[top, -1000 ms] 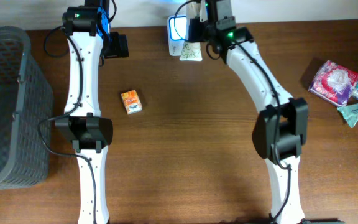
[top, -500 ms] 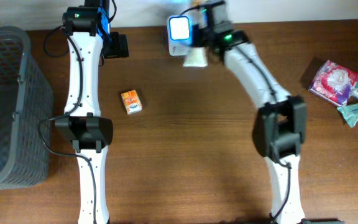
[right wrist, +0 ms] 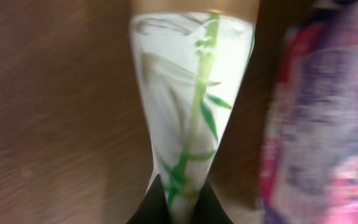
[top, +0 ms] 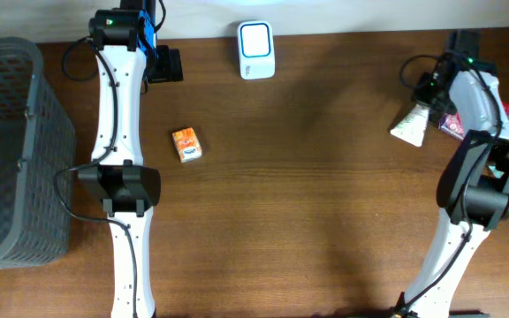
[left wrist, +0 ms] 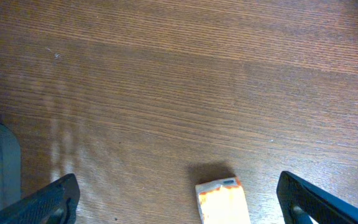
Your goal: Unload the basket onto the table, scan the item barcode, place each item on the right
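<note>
My right gripper (top: 424, 99) is shut on the middle of a white tube with a green bamboo print (top: 409, 126), held at the table's right side. In the right wrist view the tube (right wrist: 188, 93) fans out away from the gripper (right wrist: 180, 204), whose black fingers pinch its middle. The white scanner (top: 255, 49) stands at the back centre, far from the tube. No barcode shows on the tube. My left gripper (top: 164, 64) hovers open at the back left; in its wrist view the gripper (left wrist: 176, 200) has the table and a small orange packet (left wrist: 222, 203) below it.
The orange packet (top: 186, 144) lies left of centre. A pink and purple packet (right wrist: 328, 124) lies right beside the held tube, partly under my right arm. A dark mesh basket (top: 7, 150) fills the left edge.
My right arm has swung from in front of the scanner at the back centre to the right side of the table, carrying the white tube. The left arm has stayed still.
</note>
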Tool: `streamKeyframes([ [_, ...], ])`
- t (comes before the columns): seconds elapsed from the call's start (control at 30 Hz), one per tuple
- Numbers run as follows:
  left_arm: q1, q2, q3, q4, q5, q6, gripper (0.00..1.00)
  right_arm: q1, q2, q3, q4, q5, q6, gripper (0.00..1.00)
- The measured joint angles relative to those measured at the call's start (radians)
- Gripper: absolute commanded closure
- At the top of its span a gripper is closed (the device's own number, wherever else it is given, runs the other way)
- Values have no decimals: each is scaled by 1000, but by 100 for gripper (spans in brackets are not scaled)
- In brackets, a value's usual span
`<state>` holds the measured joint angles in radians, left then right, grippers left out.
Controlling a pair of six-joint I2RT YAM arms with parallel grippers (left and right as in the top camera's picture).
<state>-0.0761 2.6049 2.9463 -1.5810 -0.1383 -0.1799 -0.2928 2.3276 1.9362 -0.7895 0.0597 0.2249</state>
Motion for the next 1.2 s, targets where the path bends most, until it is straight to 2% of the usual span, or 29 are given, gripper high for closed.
streamKeyframes([
  [0.03, 0, 0, 0, 0, 0, 0, 1, -34, 0, -1, 6, 3, 2, 55],
  [0.1, 0, 0, 0, 0, 0, 0, 1, -72, 0, 1, 7, 6, -6, 54],
  [0.13, 0, 0, 0, 0, 0, 0, 1, -80, -1, 6, -8, 7, -11, 48],
  [0.17, 0, 0, 0, 0, 0, 0, 1, -76, -1, 15, -17, 6, -12, 34],
  [0.2, 0, 0, 0, 0, 0, 0, 1, -63, -9, 32, -24, 2, -13, 25],
  [0.27, 0, 0, 0, 0, 0, 0, 1, -23, -54, 74, -32, -69, -14, 19],
  [0.33, 0, 0, 0, 0, 0, 0, 1, 39, -124, 111, -24, -251, -14, 4],
  [0.37, 0, 0, 0, 0, 0, 0, 1, 88, -145, 121, -30, -376, -14, 0],
  [0.5, 0, 0, 0, 0, 0, 0, 1, 263, -142, 124, -155, -479, -15, 1],
  [0.6, 0, 0, 0, 0, 0, 0, 1, 431, -64, 124, -172, -397, -14, 1],
  [0.67, 0, 0, 0, 0, 0, 0, 1, 481, -43, 123, -171, -356, -15, 1],
  [0.8, 0, 0, 0, -36, 36, 0, 1, 465, -43, 123, -169, -230, -11, 1],
  [0.83, 0, 0, 0, -60, 86, -1, 1, 430, -43, 123, -180, -208, -11, 1],
  [0.87, 0, 0, 0, -72, 207, -1, 1, 396, -43, 123, -188, -194, -11, 1],
  [0.93, -11, -4, -23, -104, 264, -4, 1, 344, -43, 123, -188, -186, -11, 2],
  [1.0, -58, -6, -134, -106, 292, -8, 1, 306, -43, 123, -188, -179, -11, 1],
  [1.13, -141, -8, -394, -72, 178, -167, 0, 304, -43, 123, -188, -179, -11, 1],
  [1.17, -140, -9, -435, -21, 159, -189, 4, 304, -43, 123, -189, -179, -11, 1],
  [1.2, -140, -9, -463, 16, 152, -200, 13, 304, -43, 123, -188, -179, -11, 1],
])
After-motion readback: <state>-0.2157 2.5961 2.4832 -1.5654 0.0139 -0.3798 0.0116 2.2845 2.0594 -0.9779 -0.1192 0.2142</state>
